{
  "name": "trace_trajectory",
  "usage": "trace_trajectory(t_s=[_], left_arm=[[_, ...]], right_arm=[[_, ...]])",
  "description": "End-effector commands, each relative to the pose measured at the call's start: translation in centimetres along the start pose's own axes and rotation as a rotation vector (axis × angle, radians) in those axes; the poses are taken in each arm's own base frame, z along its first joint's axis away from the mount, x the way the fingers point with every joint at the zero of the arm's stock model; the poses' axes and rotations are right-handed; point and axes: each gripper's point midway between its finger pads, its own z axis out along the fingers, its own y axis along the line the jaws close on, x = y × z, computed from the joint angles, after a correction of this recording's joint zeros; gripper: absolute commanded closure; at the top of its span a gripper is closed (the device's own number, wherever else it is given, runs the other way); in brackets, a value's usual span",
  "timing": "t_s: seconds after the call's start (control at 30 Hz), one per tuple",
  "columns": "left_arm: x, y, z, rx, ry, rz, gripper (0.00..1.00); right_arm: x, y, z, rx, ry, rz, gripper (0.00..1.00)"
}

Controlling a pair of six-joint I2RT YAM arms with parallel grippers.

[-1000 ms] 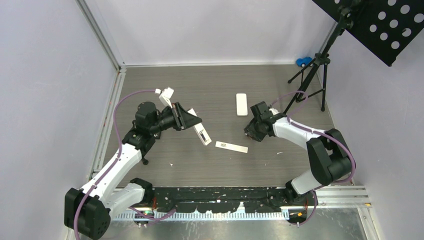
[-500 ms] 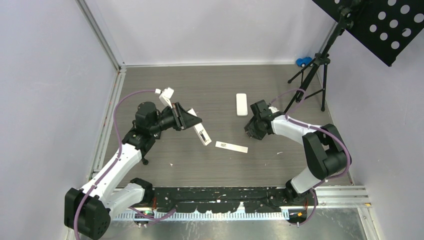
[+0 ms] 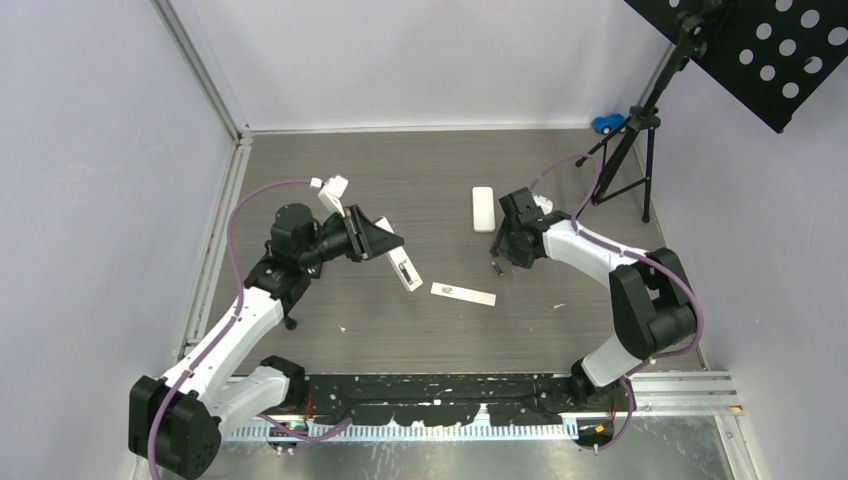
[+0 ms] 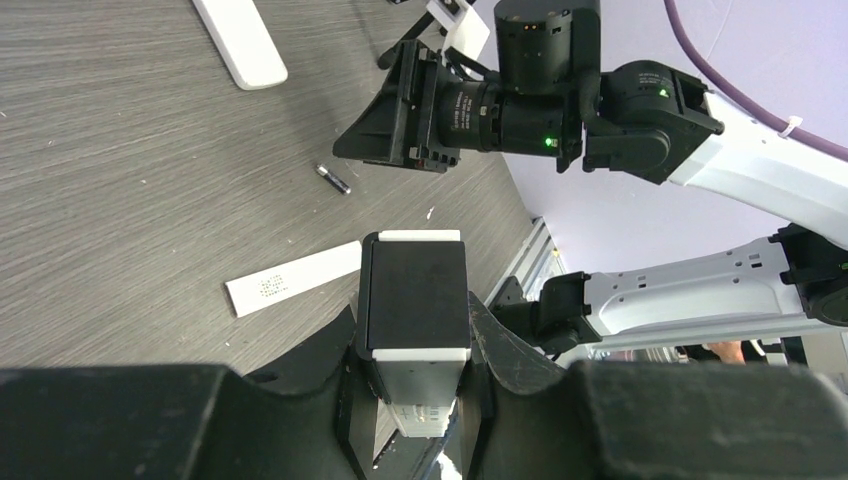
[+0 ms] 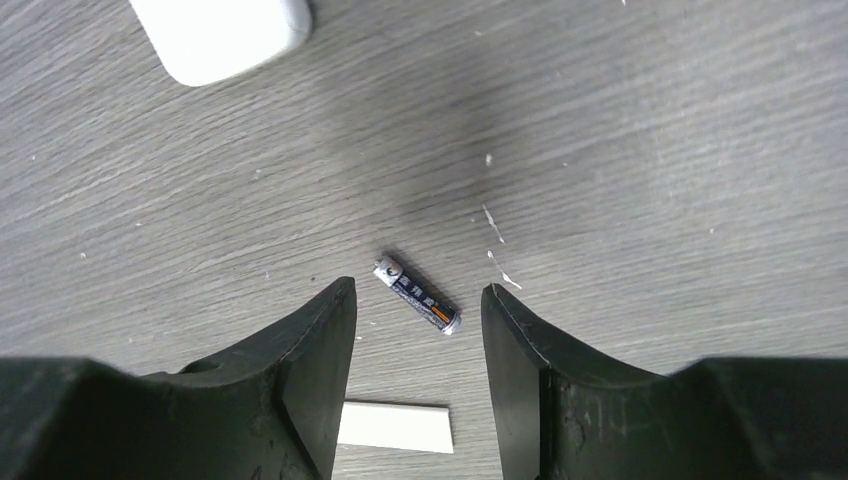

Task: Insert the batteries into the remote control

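Note:
My left gripper [image 3: 385, 242] is shut on a white remote control [image 3: 398, 258] and holds it tilted above the table. The left wrist view shows it [image 4: 414, 318] clamped between the fingers, dark face up. One battery [image 3: 496, 267], a thin dark cylinder with silvery ends, lies on the table. My right gripper [image 3: 505, 240] is open and hovers just beyond it. In the right wrist view the battery [image 5: 417, 293] lies slanted between the open fingertips [image 5: 340, 300], touching neither. It also shows in the left wrist view [image 4: 333, 178].
A thin white cover strip [image 3: 463, 293] lies near the battery, and a second white remote [image 3: 483, 208] lies farther back. A black tripod stand [image 3: 625, 150] and a blue toy [image 3: 605, 124] are at the back right.
My right gripper has moved back, away from the near edge. The battery it covered now lies in plain view on the table. The left arm and its remote have not moved.

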Motion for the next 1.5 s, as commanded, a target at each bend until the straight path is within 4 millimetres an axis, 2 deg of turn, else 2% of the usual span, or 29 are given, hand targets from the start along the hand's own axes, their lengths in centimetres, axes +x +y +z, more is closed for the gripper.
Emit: trace_trajectory(t_s=[0.0, 0.3, 0.6, 0.73, 0.87, 1.03, 1.1, 1.13, 1.33, 1.47], left_arm=[[-0.8, -0.9, -0.3, 0.027, -0.023, 0.051, 1.00], [-0.9, -0.9, -0.3, 0.027, -0.023, 0.050, 1.00], [-0.9, -0.7, -0.2, 0.017, -0.024, 0.050, 1.00], [-0.9, -0.6, -0.1, 0.019, -0.027, 0.053, 1.00], [-0.9, -0.7, -0.1, 0.024, -0.025, 0.055, 1.00], [-0.5, -0.9, -0.4, 0.035, -0.017, 0.062, 1.00], [-0.5, -1.0, -0.6, 0.035, -0.024, 0.069, 1.00], [-0.4, -0.9, -0.7, 0.032, -0.025, 0.069, 1.00], [-0.3, -1.1, -1.3, 0.026, -0.037, 0.081, 1.00], [-0.1, -1.1, -1.7, 0.016, -0.036, 0.092, 1.00]], right_arm=[[-0.8, 0.7, -0.4, -0.029, 0.009, -0.194, 0.45], [0.1, 1.0, 0.3, -0.017, 0.086, -0.350, 0.42], [1.4, 1.4, 1.0, 0.029, 0.116, -0.415, 0.45], [0.9, 1.8, 0.9, 0.020, 0.055, -0.323, 0.52], [0.7, 1.2, 1.5, 0.068, 0.032, -0.271, 0.61], [0.8, 0.6, 2.4, 0.119, 0.024, -0.206, 0.81], [0.2, 0.7, 2.0, 0.124, -0.013, -0.133, 0.94], [-0.3, 0.4, 1.6, 0.141, -0.050, -0.087, 0.97], [-2.7, -2.8, -1.0, 0.244, -0.274, 0.274, 0.98], [-2.6, -3.2, -1.3, 0.234, -0.309, 0.475, 0.96]])
